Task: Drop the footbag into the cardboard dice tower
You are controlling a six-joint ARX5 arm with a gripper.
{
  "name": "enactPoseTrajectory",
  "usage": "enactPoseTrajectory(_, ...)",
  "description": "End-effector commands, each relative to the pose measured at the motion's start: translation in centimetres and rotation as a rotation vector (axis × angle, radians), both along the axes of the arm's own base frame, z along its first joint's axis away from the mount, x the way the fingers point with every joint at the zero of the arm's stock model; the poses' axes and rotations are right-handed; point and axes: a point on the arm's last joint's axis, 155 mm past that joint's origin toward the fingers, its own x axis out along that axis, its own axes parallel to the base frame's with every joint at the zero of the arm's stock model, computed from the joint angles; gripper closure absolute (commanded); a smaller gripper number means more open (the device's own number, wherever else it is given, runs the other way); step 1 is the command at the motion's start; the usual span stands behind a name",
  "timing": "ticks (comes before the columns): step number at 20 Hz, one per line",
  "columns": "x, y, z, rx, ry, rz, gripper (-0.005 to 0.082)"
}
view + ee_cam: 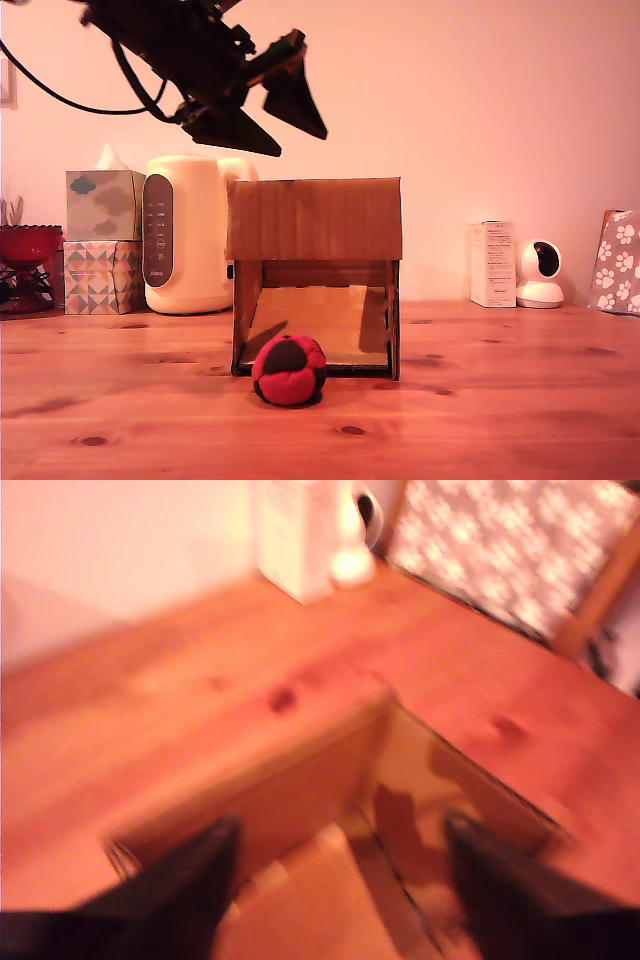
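Now gripper spread, empty, above tower — footbag far below on table.

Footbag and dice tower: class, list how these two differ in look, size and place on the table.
The footbag is round, soft-looking, red and black; the tower is boxy, plain brown cardboard. The footbag is far smaller than the tower. The footbag lies out on the table in front of the tower's lower opening; the tower stands upright behind it. Both rest on the table, with the open pincer holding neither.
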Motion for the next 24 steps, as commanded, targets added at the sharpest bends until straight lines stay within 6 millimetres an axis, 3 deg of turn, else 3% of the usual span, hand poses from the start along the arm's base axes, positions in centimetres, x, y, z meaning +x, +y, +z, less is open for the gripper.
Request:
enactPoseTrajectory(1, -1.1, -0.2, 1.5, -0.013, -0.009, -0.030, 0.0665)
enactPoseTrajectory(2, -1.5, -0.1, 1.1, -0.003, 0.012, -0.033, 0.0788)
enactPoseTrajectory(6, -3.4, 0.7, 0.1, 0.039, 0.076, -0.045, 0.0790)
enactPoseTrajectory(12, -6.3, 0.9, -0.2, 0.002, 0.033, -0.071, 0.0790)
enactPoseTrajectory(24, -11.0, 3.6, -3.6, -0.070, 0.013, -0.062, 0.0790)
